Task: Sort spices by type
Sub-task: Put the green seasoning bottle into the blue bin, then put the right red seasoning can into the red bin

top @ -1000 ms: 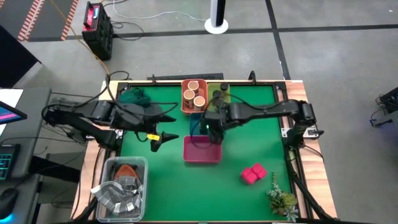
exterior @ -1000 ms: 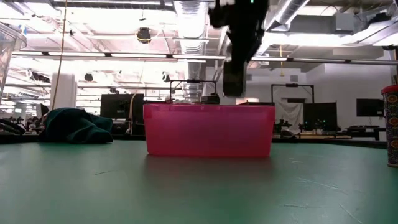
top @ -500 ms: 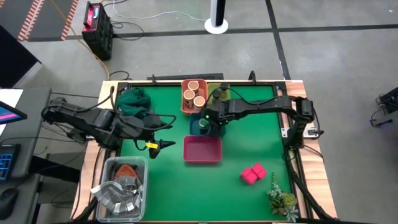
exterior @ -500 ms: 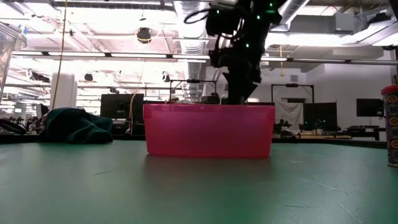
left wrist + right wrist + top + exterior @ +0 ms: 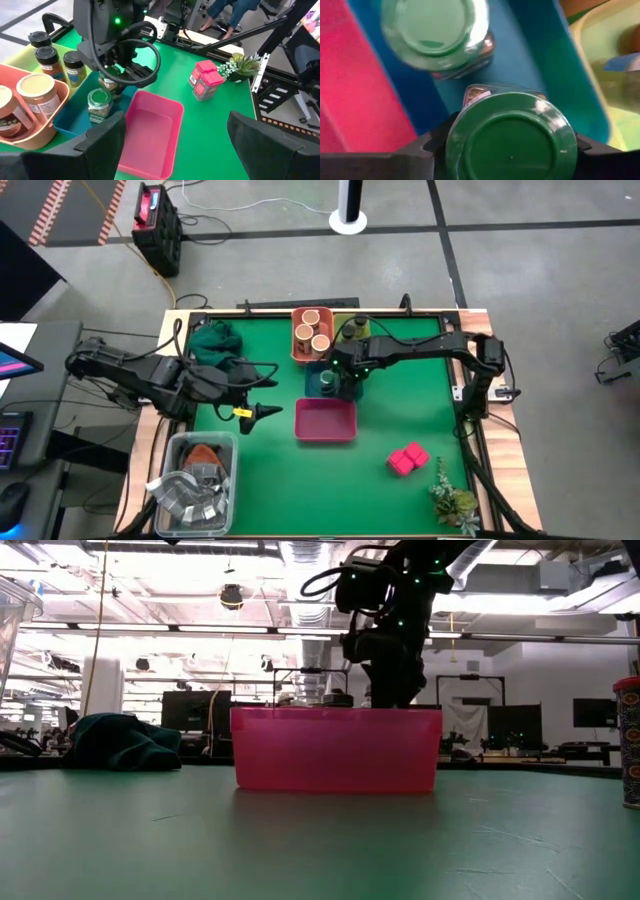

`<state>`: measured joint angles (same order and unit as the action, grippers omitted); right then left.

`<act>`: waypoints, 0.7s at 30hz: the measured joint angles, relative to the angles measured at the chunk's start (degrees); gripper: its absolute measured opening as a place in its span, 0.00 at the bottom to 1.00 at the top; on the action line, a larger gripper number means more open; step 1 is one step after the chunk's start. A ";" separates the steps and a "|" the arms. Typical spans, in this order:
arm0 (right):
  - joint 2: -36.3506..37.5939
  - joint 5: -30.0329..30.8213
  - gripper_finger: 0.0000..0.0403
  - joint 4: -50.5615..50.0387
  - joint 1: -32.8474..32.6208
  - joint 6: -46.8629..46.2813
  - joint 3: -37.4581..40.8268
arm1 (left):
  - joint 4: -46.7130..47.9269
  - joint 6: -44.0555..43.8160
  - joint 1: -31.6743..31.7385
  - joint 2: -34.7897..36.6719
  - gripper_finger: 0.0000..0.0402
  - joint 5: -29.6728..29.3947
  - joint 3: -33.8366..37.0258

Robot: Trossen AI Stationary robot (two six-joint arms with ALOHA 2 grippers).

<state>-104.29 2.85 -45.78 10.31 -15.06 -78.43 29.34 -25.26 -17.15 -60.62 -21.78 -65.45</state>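
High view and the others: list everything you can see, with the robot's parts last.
Table: one, green top.
Tan-topped jars: three, in the orange tray at the far edge.
Dark-lidded jars: three, in the yellow tray beside the orange one.
Green-lidded jars: two; one standing in the blue tray, one being released over that tray.
Pink tray: one, mid-table, nothing in it.
Pink-lidded shakers: two, touching, on the right.
Plant sprig: one, near right corner.
Dark green cloth: one, far left.
Clear bin: one, near left corner.
Left end effector: open, beside the pink tray.
Right end effector: opening to release a jar.
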 joint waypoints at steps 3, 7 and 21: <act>0.00 -1.50 0.65 0.07 -0.01 -0.05 0.00 | 0.00 0.11 0.43 0.00 0.82 0.00 0.00; 0.00 -1.63 0.73 0.03 -0.02 -0.06 0.00 | 0.04 0.13 1.12 0.00 0.82 0.00 0.00; 11.28 6.70 0.85 -12.86 -7.65 -6.96 -1.95 | -0.28 -1.71 1.13 0.59 0.82 -0.01 0.00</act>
<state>-93.02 9.55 -58.64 2.66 -22.02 -80.38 29.07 -26.97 -16.02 -60.03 -21.79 -65.45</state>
